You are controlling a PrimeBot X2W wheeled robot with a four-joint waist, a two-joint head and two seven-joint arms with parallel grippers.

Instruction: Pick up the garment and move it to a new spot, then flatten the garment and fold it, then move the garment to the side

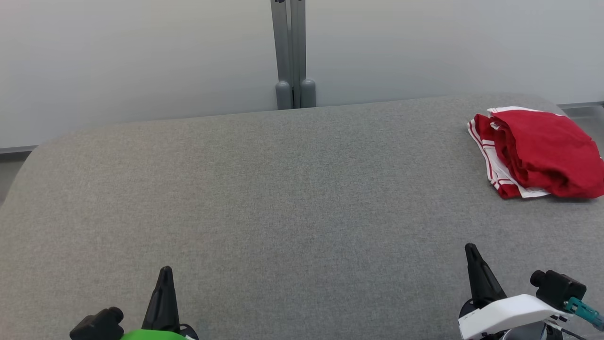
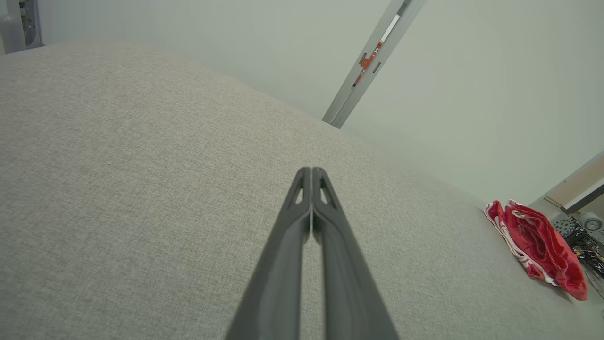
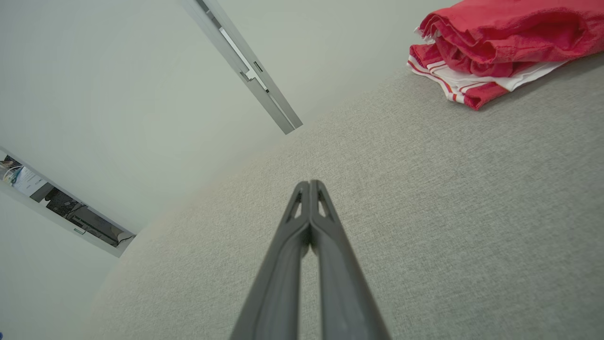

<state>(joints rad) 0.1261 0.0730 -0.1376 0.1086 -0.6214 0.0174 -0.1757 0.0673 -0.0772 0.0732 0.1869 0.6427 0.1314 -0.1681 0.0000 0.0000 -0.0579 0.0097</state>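
The garment (image 1: 538,151) is red with white striped trim, bunched in a loose fold at the far right of the grey padded table (image 1: 264,198). It also lies at the right edge of the left wrist view as the garment (image 2: 538,245) and at the top right of the right wrist view as the garment (image 3: 495,42). My left gripper (image 1: 166,271) is at the lower left, shut and holding nothing, its tips pressed together (image 2: 311,170). My right gripper (image 1: 470,248) is at the lower right, shut and holding nothing (image 3: 309,183), well short of the garment.
A grey metal post (image 1: 292,52) stands behind the table's far edge against a pale wall. The table's corners are rounded, and the garment lies close to the right edge. Beyond that edge, the left wrist view shows cluttered equipment (image 2: 585,236).
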